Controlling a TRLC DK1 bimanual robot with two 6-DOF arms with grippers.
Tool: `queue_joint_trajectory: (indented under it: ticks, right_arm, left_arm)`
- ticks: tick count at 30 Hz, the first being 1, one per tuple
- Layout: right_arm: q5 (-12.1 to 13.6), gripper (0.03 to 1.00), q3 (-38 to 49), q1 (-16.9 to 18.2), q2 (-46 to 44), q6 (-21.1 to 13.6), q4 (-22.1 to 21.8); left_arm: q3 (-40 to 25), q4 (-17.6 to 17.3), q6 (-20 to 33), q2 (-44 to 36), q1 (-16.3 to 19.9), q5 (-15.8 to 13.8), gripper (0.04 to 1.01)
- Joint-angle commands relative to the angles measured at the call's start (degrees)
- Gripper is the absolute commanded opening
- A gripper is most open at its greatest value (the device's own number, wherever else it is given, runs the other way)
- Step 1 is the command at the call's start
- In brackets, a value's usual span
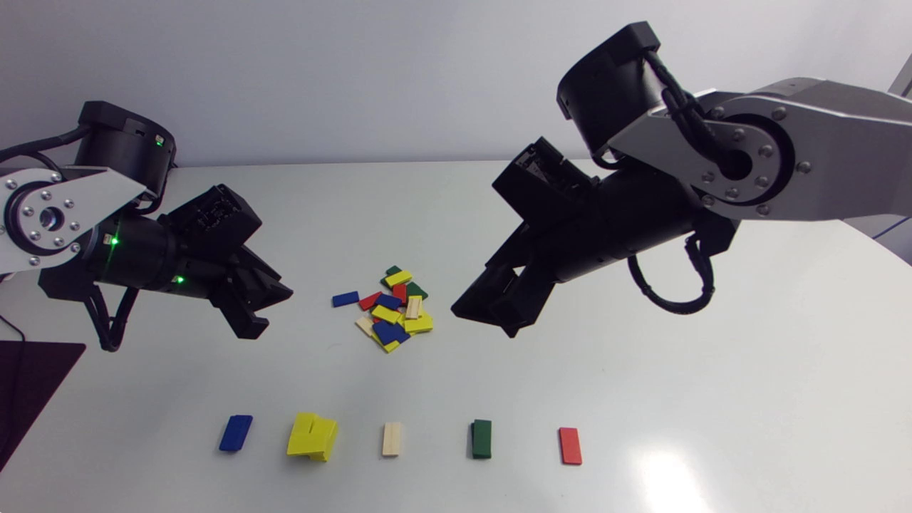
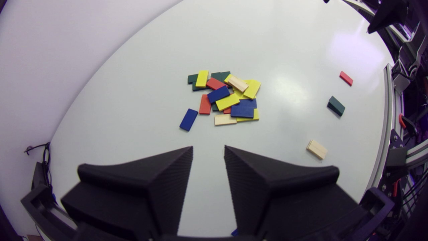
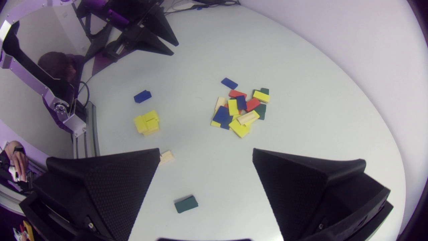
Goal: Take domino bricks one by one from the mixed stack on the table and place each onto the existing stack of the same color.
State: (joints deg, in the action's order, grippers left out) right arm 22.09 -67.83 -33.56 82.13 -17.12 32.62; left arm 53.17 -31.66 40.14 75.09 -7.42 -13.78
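The pile of mixed bricks (image 1: 390, 310) lies in the middle of the table (image 1: 712, 399). The left gripper (image 1: 267, 311) hangs just beside it, fingers a little apart. The right gripper (image 1: 484, 319) hangs on the pile's other side, fingers spread wide. Near the table's front edge, in a row, sit the blue stack (image 1: 236, 432), yellow stack (image 1: 312, 436), cream stack (image 1: 391, 439), green stack (image 1: 482, 438) and red stack (image 1: 570, 445).

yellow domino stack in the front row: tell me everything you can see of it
The yellow domino stack is a few flat, matte rectangular bricks, piled untidily: the top ones are offset and skewed, with edges not flush. It rests on the white table, between the blue stack and the pale wooden brick, touching neither.
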Motion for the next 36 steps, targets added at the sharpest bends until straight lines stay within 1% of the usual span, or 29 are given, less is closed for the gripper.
queue_joint_trajectory:
  ticks: [1, 2, 8, 12, 14, 22, 24, 27, 33, 36]
  right_arm:
    - [-0.3, 0.970, 0.4, -0.4, 0.2, 1.1, 0.2]
    - [-0.6, 0.970, 0.2, -1.3, 0.8, 1.8, -0.5]
    - [-0.6, 0.970, 0.5, -1.3, 1.0, 1.8, -0.6]
    - [-0.6, 0.970, 0.7, -1.3, 0.9, 1.8, -0.7]
    - [-0.7, 0.970, 0.8, -1.3, 0.9, 1.8, -0.7]
    - [-0.6, 0.970, 1.0, -1.3, 1.0, 1.8, -0.9]
    - [-0.6, 0.970, 1.0, -1.3, 1.0, 1.8, -0.9]
    - [-0.7, 0.970, 1.0, -1.3, 1.2, 1.8, -0.9]
    - [-0.8, 0.970, 0.8, -1.2, 1.5, 1.7, -0.9]
    - [-0.8, 0.970, 0.9, -1.0, 1.5, 1.7, -1.0]
  left_arm:
    - [1.6, 0.3, 1.5, 1.5, 0.7, -0.8, 0.857]
    - [3.3, 0.4, 3.7, 3.5, 1.4, -1.7, 0.975]
    - [4.4, 0.3, 4.0, 5.2, 1.2, -2.8, 0.974]
    - [4.6, 0.3, 4.4, 6.6, -0.4, -3.0, 0.974]
    - [4.8, 0.3, 4.6, 7.4, -1.0, -3.7, 0.974]
    - [5.4, 2.0, 5.8, 11.5, -3.9, -4.1, 0.974]
    - [5.6, 3.3, 5.8, 13.1, -4.6, -4.1, 0.974]
    - [6.6, 4.0, 5.8, 16.0, -5.5, -4.1, 0.974]
    - [9.6, 4.5, 5.5, 21.7, -8.3, -4.0, 0.974]
    - [11.6, 4.7, 4.0, 24.9, -10.0, -3.6, 0.970]
